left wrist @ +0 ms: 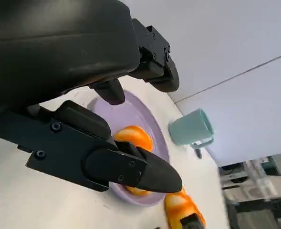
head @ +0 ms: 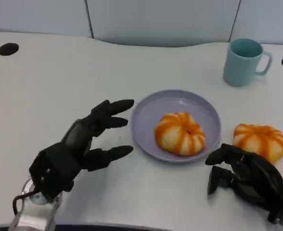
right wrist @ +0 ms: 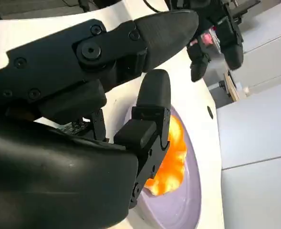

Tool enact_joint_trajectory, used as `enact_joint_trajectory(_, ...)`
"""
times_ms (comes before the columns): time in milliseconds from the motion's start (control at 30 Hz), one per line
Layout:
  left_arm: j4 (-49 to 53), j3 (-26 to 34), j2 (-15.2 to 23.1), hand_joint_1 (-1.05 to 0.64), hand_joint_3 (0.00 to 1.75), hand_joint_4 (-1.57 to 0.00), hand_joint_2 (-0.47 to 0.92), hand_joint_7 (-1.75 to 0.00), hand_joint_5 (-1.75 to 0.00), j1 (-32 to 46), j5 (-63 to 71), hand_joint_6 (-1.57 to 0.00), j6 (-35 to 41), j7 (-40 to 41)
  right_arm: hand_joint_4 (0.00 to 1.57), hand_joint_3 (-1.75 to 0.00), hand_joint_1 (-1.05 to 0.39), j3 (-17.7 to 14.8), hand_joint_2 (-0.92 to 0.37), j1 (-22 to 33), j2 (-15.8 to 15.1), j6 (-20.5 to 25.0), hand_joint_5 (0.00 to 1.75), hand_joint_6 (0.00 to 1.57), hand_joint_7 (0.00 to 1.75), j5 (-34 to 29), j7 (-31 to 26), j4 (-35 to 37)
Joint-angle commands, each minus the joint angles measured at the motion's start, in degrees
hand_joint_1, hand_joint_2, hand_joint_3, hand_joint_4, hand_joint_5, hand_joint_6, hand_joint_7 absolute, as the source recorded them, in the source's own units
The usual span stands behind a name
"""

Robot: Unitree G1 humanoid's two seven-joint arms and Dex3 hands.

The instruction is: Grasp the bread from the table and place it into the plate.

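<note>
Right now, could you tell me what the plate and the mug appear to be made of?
The plate looks like lavender plastic or glazed ceramic: smooth, with soft sheen along its rim. The mug looks like matte teal ceramic, thick-walled with even colour, though plastic remains possible.

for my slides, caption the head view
One bread on the plate, another beside it, hands flanking.

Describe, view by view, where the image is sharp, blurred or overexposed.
Head view: even, soft light, bread on the plate fairly sharp. Left wrist view: left hand crisp, mug slightly soft. Right wrist view: bread blurred and overexposed behind the right hand.
</note>
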Motion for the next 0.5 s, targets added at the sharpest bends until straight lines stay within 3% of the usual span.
enact_joint_trajectory(33, -4.0, 2.6, 0.0, -0.81, 0.25, -0.16, 0.92, -0.37, -0.99, 5.0, -6.1, -0.35, -0.5, -4.3, 0.6, -0.1, -0.51, 0.1, -0.92, 1.8, -0.5, 1.3, 1.58, 0.74, 1.02, -0.9, -1.3, 1.5)
enact_joint_trajectory(300, -9.5, 5.2, -0.8, -0.78, 0.22, -0.33, 0.92, -0.43, -1.13, 11.0, -14.2, -0.42, 2.2, -11.3, 0.62, -0.1, -0.5, -0.4, -0.92, 1.3, -0.5, 1.2, 1.58, 0.74, 1.02, -0.5, -0.6, 2.5)
enact_joint_trajectory(400, -13.4, 6.0, -1.4, -0.76, 0.19, -0.33, 0.92, -0.62, -1.26, 14.2, -16.3, -0.4, 4.6, -11.5, 0.61, -0.11, -0.51, -0.2, -0.92, 1.3, -0.7, 0.9, 1.58, 0.75, 1.02, -0.9, -0.9, 2.3)
enact_joint_trajectory(433, -14.6, 6.3, -1.7, -0.76, 0.19, -0.29, 0.92, -0.81, -1.36, 15.2, -17.3, -0.34, 5.7, -11.7, 0.61, -0.11, -0.51, -0.2, -0.92, 1.3, -0.8, 0.7, 1.58, 0.75, 1.02, -0.8, -0.8, 2.5)
enact_joint_trajectory(500, -16.5, 6.9, -2.1, -0.76, 0.17, -0.26, 0.92, -1.01, -1.47, 16.6, -18.9, -0.28, 7.6, -12.1, 0.6, -0.11, -0.51, -0.3, -0.92, 1.3, -0.8, 0.9, 1.56, 0.74, 1.02, -0.7, -0.6, 2.6)
